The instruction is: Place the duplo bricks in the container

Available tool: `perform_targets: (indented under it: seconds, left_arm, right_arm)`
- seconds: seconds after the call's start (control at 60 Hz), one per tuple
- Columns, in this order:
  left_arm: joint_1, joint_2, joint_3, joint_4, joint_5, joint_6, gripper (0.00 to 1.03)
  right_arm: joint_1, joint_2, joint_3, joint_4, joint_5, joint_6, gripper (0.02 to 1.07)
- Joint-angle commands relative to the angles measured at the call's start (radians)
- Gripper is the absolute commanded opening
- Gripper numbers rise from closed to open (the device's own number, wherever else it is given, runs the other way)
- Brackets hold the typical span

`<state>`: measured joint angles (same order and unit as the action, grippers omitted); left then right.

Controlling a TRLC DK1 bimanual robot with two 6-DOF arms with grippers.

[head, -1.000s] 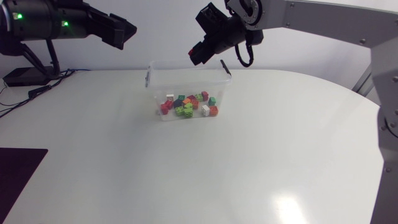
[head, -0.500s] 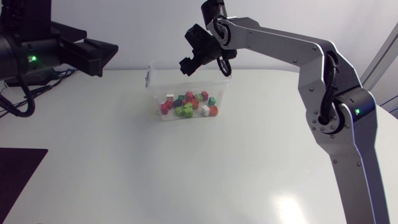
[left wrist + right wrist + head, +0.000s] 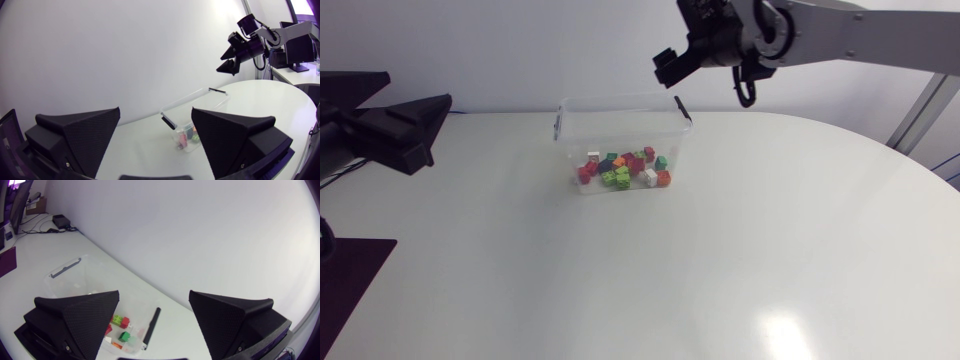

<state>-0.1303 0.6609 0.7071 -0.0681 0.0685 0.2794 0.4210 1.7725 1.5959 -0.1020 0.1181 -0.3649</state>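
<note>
A clear plastic container (image 3: 620,112) stands at the back middle of the table and holds several duplo bricks (image 3: 623,170) in red, green, orange and white. High above its right rear corner hangs my right gripper (image 3: 665,68), open and empty. My left gripper (image 3: 418,100) is off to the container's left, open with nothing in it. In the left wrist view the container (image 3: 200,100) with bricks (image 3: 187,137) lies ahead between the open left gripper (image 3: 155,137), and the right gripper (image 3: 230,57) hangs above it. In the right wrist view the bricks (image 3: 122,322) lie below the open right gripper (image 3: 155,322).
The container has a black handle clip on each short side (image 3: 558,123) (image 3: 682,108). A dark mat (image 3: 345,280) lies at the table's front left corner. The white table (image 3: 740,250) spreads wide in front and to the right.
My right gripper has opened and swung up and to the right, away from above the container. My left arm has drawn back to the left.
</note>
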Motion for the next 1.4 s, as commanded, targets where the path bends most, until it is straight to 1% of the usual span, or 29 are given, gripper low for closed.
perform_targets:
  seconds: [0.0, 0.067, 0.1, 0.15, 0.267, 0.4, 0.5, 0.633, 0.833, 1.0, 1.083, 1.383]
  left_arm:
    - [0.017, -0.050, -0.046, 0.008, -0.007, -0.023, 0.99]
    - [0.031, -0.092, -0.074, -0.001, -0.007, -0.020, 0.99]
    - [0.032, -0.101, -0.077, -0.004, -0.007, -0.020, 0.99]
    - [0.035, -0.139, -0.101, -0.012, -0.007, -0.009, 0.99]
    - [0.051, -0.188, -0.143, -0.022, -0.006, -0.009, 0.99]
    - [0.063, -0.257, -0.196, -0.021, -0.003, -0.008, 0.99]
    - [0.067, -0.303, -0.221, -0.024, -0.003, -0.008, 0.99]
    - [0.097, -0.337, -0.262, -0.025, 0.005, -0.009, 0.99]
    - [0.143, -0.423, -0.328, -0.027, 0.056, -0.032, 0.99]
    - [0.143, -0.501, -0.365, -0.058, 0.071, -0.054, 0.99]
    - [0.143, -0.543, -0.390, -0.058, 0.071, -0.055, 0.99]
    - [0.139, -0.583, -0.493, -0.017, 0.026, -0.128, 0.99]
  right_arm:
    - [-0.021, -0.097, -0.120, 0.030, 0.035, 0.030, 1.03]
    - [-0.044, -0.188, -0.220, 0.064, 0.069, 0.038, 1.03]
    - [-0.048, -0.203, -0.237, 0.070, 0.072, 0.043, 1.03]
    - [-0.073, -0.292, -0.333, 0.104, 0.097, 0.044, 1.03]
    - [-0.108, -0.403, -0.452, 0.122, 0.106, 0.070, 1.03]
    - [-0.148, -0.568, -0.620, 0.162, 0.146, 0.067, 1.03]
    - [-0.191, -0.671, -0.699, 0.159, 0.144, 0.067, 1.03]
    - [-0.243, -0.811, -0.806, 0.157, 0.146, 0.050, 1.03]
    - [-0.321, -0.998, -0.932, 0.137, 0.146, 0.030, 1.03]
    - [-0.353, -1.167, -1.039, 0.120, 0.146, 0.003, 1.03]
    - [-0.360, -1.268, -1.102, 0.125, 0.146, 0.004, 1.03]
    - [-0.379, -1.435, -1.265, 0.118, 0.060, 0.121, 1.03]
